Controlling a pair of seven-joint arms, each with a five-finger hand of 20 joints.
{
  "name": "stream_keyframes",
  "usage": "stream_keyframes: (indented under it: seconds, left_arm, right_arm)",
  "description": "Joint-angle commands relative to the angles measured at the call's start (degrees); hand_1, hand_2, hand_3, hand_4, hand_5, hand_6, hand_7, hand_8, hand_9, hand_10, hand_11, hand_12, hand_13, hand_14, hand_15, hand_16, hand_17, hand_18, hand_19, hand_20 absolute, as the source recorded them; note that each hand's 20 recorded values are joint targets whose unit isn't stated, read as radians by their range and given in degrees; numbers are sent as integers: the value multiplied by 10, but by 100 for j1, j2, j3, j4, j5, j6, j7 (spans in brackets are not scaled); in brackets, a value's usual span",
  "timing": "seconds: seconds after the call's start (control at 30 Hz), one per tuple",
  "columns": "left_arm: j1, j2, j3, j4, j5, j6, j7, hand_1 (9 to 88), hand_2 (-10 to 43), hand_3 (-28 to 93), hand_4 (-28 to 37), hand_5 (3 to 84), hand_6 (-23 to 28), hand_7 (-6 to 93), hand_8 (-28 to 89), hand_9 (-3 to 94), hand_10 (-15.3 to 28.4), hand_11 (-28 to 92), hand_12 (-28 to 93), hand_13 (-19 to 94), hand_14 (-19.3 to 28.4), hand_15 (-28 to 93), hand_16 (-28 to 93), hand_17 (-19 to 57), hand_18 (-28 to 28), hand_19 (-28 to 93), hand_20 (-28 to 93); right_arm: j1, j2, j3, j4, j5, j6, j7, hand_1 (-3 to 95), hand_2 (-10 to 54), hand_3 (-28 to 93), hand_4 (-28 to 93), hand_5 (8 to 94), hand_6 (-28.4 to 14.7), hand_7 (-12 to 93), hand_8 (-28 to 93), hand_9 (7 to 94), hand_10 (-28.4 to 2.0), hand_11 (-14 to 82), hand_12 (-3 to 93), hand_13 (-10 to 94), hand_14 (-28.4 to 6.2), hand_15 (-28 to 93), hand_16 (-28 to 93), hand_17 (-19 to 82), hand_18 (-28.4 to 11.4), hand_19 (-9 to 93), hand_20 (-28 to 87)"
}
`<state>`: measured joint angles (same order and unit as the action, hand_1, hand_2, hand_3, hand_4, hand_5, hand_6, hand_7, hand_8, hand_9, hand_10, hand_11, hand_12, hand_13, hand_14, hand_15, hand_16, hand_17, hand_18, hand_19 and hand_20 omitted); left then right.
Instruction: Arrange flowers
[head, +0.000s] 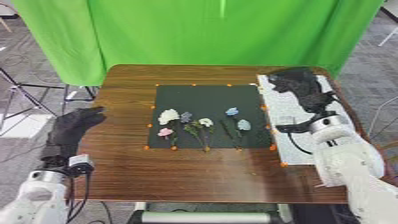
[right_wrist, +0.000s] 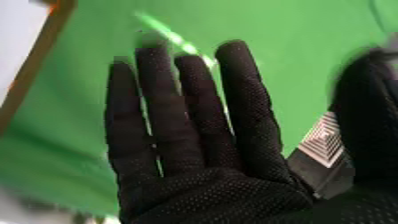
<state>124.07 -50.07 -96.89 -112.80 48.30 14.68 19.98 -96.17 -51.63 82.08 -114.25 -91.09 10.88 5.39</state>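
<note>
The flowers all lie flat on the dark mat (head: 213, 97), in its near half, blooms away from the robot and stems toward its near edge. To the left are the large white bloom (head: 169, 116), the pink bloom (head: 165, 132) nearer the robot, a greyish purple bloom (head: 186, 117) and a smaller white bloom (head: 206, 122); a little apart to the right are the blue bloom (head: 232, 111) and the pale blue bloom (head: 242, 125), their stems drawing together at the near end. None is lifted, so the step in hand looks to be choosing and reaching for a stem; whether this layout is already the wanted one, I cannot tell. The right robot hand (head: 302, 87) is open and holds nothing, its fingers straight, over the white strip (head: 282, 107) along the worktop's (head: 129, 175) right side. The left robot hand (head: 71, 125) is mostly closed, by the left edge, well apart from the stems. Next, the right robot hand would need to come leftward and nearer the robot, then pinch one of the blue pair's stems low, minding the neighbour. The mat's far half gives room to set flowers down; the green curtain (head: 213, 35) stands just behind the far edge, so wide swings there deserve care.
</note>
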Motion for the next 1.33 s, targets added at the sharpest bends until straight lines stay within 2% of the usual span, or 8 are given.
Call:
stream_keyframes:
  seconds: [0.03,0.2,0.6,0.77,0.8,0.9,1.23,1.33]
  left_arm:
    - [-58,-213,-47,-308,173,492,431,260,0,673,-223,591,3,188,-87,584,144,243,137,427,164,137,3,93,87,47,149]
    - [-337,-377,175,-273,272,229,280,260,27,687,-238,548,8,168,-89,567,140,226,128,394,150,116,-6,96,75,33,150]
    - [-1493,-1041,765,133,703,-150,89,249,23,682,-240,552,15,159,-81,562,142,223,129,386,153,114,-7,85,78,31,151]
    - [-2241,-1643,1190,472,441,-74,-201,246,19,683,-238,555,15,159,-80,564,142,223,130,390,156,116,-4,82,81,36,152]
    - [-2483,-1673,1323,584,339,-148,-110,245,18,682,-237,555,15,160,-79,563,142,225,131,400,163,120,-1,77,90,45,155]
    - [-2505,-1711,1349,611,592,-413,-296,243,16,681,-231,550,17,169,-76,557,143,235,144,420,175,162,15,72,111,87,168]
    - [-2416,-1621,1269,505,451,-189,-344,243,15,674,-223,549,19,174,-76,556,143,243,145,421,176,169,13,73,112,93,163]
    - [-2452,-1559,1276,512,671,-350,-229,244,14,670,-222,549,20,174,-76,555,143,245,145,422,178,175,14,72,113,93,162]
  right_arm:
    - [-291,-1751,987,662,3593,-2086,-1395,106,49,627,-148,431,-24,27,-57,406,-162,41,139,290,-166,59,208,162,-159,82,296]
    - [-475,-2433,1153,673,2860,-2069,-2019,69,58,635,-157,373,-14,6,-50,354,-147,28,129,224,-134,24,178,121,-143,21,271]
    - [-932,-2488,1397,323,2582,-1683,-2629,53,53,681,-161,402,-9,25,-51,377,-139,39,129,238,-133,33,161,129,-147,19,264]
    - [-1077,-2551,1495,296,2621,-1387,-2724,57,52,691,-165,412,-11,32,-54,386,-142,40,130,245,-136,43,160,135,-149,22,266]
    - [-1065,-2556,1481,315,2640,-1283,-2885,58,53,693,-165,423,-11,37,-53,395,-144,44,131,252,-137,46,161,141,-144,22,266]
    - [-1220,-2520,1508,310,2839,-1398,-2658,61,52,712,-168,478,-14,59,-60,439,-148,53,134,278,-135,60,156,159,-128,12,267]
    - [-1051,-2392,1649,212,2996,-1265,-2446,76,67,703,-167,513,-19,72,-63,476,-155,60,137,322,-150,93,153,179,-155,16,275]
    - [-1152,-2230,1519,109,3204,-710,-2759,81,71,698,-166,523,-17,81,-63,486,-155,64,141,343,-151,106,158,190,-162,31,288]
